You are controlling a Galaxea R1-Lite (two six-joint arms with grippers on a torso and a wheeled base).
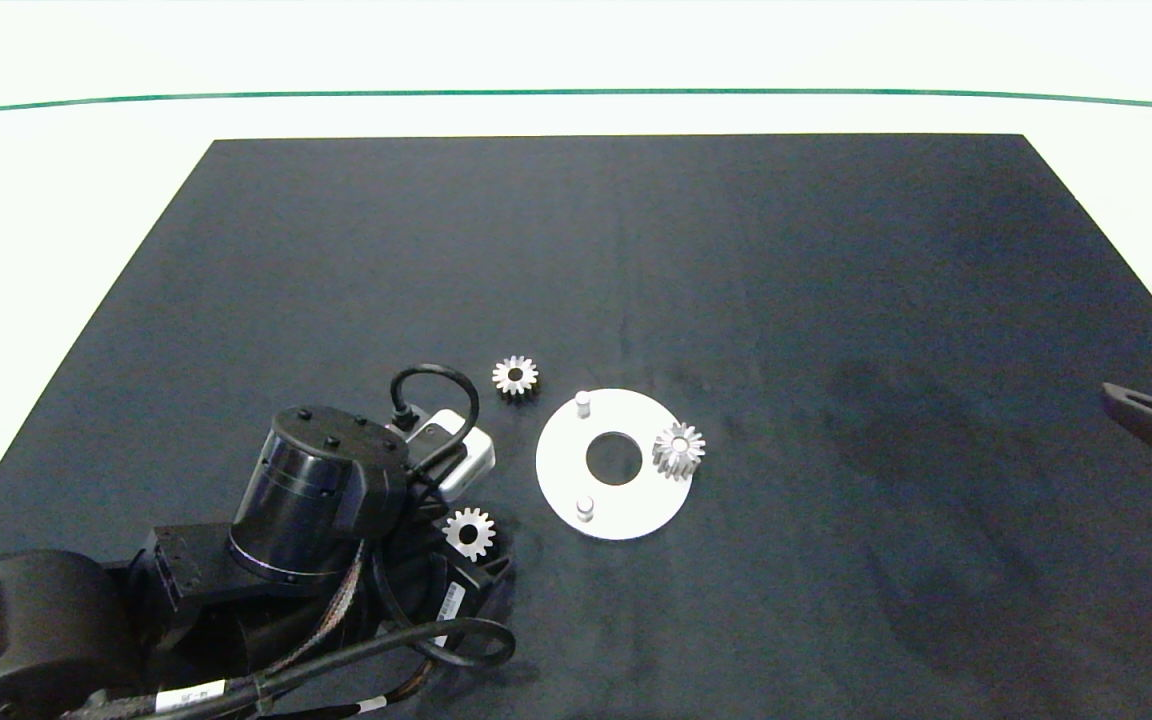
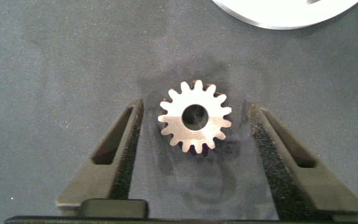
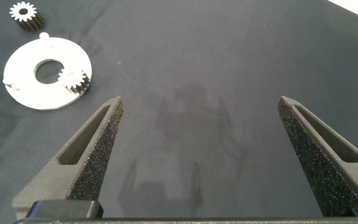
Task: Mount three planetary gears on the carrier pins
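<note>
Left gripper (image 2: 194, 149): spread wide, low over the mat (image 1: 836, 300), one finger on each side of a gear, not touching it.
Gear between fingers (image 2: 195, 117): silvery, pointed teeth, dark bore, flat on the mat, just beside the disc.
Disc (image 1: 566, 465): white, round, central hole, on the mat near its front middle.
Pins: two bare white pegs, near one (image 1: 585, 508) and far one (image 1: 582, 402).
Gear on disc (image 1: 678, 450): sits on the right-side pin.
Far gear (image 1: 515, 376): flat on the mat, just beyond the disc.
Right gripper (image 3: 204, 155): spread wide, over bare mat, well apart from the disc.
</note>
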